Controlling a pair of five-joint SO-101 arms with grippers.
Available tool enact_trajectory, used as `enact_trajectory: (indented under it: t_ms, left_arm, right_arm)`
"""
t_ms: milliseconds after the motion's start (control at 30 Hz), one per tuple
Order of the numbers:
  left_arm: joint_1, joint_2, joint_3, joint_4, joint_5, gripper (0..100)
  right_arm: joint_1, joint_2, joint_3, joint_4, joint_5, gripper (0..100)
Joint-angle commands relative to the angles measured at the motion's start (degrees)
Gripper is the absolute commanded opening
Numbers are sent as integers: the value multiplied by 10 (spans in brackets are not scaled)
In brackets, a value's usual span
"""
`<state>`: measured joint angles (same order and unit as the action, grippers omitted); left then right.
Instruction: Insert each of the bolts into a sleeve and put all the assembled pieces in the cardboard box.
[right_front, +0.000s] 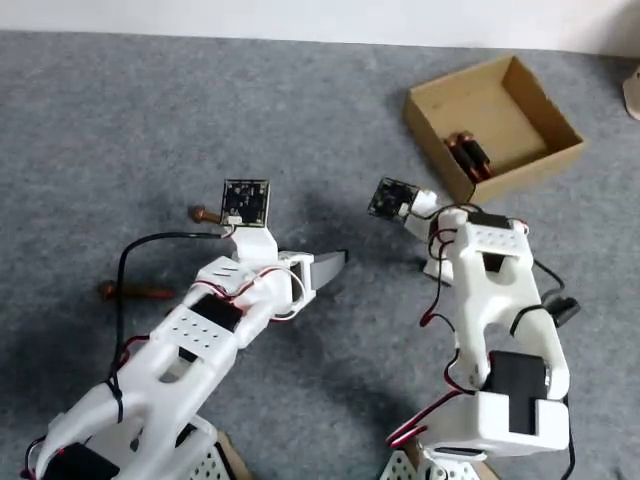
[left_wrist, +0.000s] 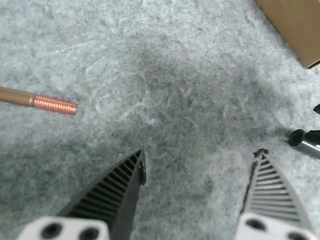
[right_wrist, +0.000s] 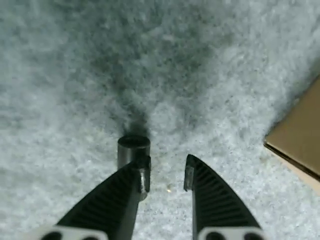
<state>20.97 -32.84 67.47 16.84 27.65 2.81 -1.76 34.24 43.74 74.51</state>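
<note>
Overhead view of a grey, felt-covered bench (right_front: 120, 120) with two white robot arms entering from the bottom edge. An open cardboard box (right_front: 500, 110) sits in the upper right of the frame. Inside it, against the lower wall, lie what look like two assembled pieces (right_front: 470, 155), dark with copper showing.

Two copper bolts are loose on the bench at centre left. The first bolt (right_front: 205, 213) is partly hidden behind the left arm's camera board. The second bolt (right_front: 135, 292) lies lower and further left.

The left gripper (right_front: 325, 268) is near mid-frame, its jaws spread wide and holding nothing. In the right wrist view, the right gripper (right_wrist: 165, 175) has a narrow gap with nothing in it. A black sleeve (right_wrist: 133, 149) lies right at one fingertip, outside that gap.

The task looks partly done: some pieces are boxed, while two bolts still need sleeves and then boxing. One loose sleeve can be made out.
</note>
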Motion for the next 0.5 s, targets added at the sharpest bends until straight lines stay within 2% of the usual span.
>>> enact_trajectory:
  t_ms: [0,200,467]
  left_arm:
    - [-7,-21,-27,-10,-5,316]
    - [-7,-21,-27,-10,-6,316]
    - [-7,-21,-27,-10,-7,316]
  right_arm:
    - [-8,0,11,-23,-10,113]
    - [-19,0,63,-54,-12,113]
    - [-34,-1,87,-53,-60,113]
